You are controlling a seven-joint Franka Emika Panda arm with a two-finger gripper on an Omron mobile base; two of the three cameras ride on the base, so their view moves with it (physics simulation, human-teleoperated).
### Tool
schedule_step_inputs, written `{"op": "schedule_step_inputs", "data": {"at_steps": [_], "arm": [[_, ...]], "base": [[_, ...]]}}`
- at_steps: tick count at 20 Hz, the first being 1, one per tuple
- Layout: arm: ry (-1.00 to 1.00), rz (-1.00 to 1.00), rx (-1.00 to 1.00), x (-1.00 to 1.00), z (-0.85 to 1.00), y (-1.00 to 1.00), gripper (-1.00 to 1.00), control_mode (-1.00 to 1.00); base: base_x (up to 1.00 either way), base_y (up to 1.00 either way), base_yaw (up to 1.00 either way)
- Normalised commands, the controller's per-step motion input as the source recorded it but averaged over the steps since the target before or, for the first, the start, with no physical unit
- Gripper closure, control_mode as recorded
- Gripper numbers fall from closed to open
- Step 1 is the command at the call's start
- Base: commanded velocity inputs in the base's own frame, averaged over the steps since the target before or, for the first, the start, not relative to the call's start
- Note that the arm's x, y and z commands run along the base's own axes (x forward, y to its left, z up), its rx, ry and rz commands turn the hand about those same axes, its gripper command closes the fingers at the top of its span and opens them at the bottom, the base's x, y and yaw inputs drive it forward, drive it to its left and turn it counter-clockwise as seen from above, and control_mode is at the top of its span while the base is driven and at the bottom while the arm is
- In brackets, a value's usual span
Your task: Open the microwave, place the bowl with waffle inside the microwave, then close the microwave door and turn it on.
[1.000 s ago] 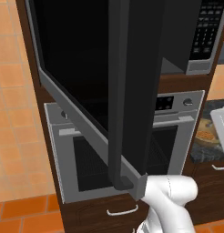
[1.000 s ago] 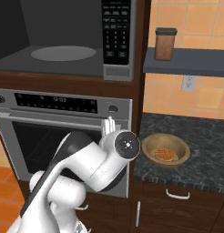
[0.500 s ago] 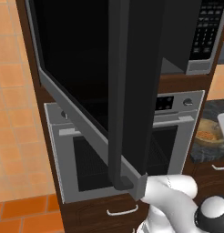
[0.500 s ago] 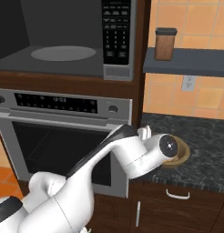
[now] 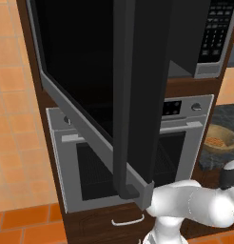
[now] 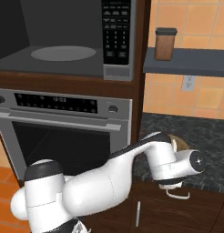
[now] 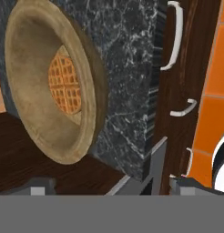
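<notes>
bowl with waffle [image 7: 50, 86] — under gripper [image 7: 109, 186]

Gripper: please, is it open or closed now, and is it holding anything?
Gripper: open, holding nothing; it points at the bowl with waffle on the counter.

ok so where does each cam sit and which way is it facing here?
Left base view: behind the arm's left, facing the open microwave door and the oven; white arm at lower right.
Right base view: behind its right, facing the microwave cavity, oven and counter; arm from lower left.
Hand view: on the hand, looking down at the bowl with waffle on the counter; fingertips at the bottom.
Shared: bowl and counter in all three; oven in both base views.
</notes>
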Motion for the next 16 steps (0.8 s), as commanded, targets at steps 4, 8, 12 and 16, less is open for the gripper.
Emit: {"op": "schedule_step_inputs", "data": {"at_steps": [4,8,12,16], "arm": [[-0.01,-0.07,-0.01,0.32,-0.47,-0.2,-1.0,-1.0],[-0.07,-0.13,-0.07,0.09,-0.35,0.16,-1.0,-1.0],[-0.07,-0.1,-0.1,0.25,-0.29,0.27,-1.0,-1.0],[-0.04,-0.07,-0.1,0.43,-0.16,0.38,-1.0,-1.0]], "base": [[0.0,0.0,0.0],[0.0,0.0,0.0],[0.0,0.0,0.0],[0.0,0.0,0.0]]}}
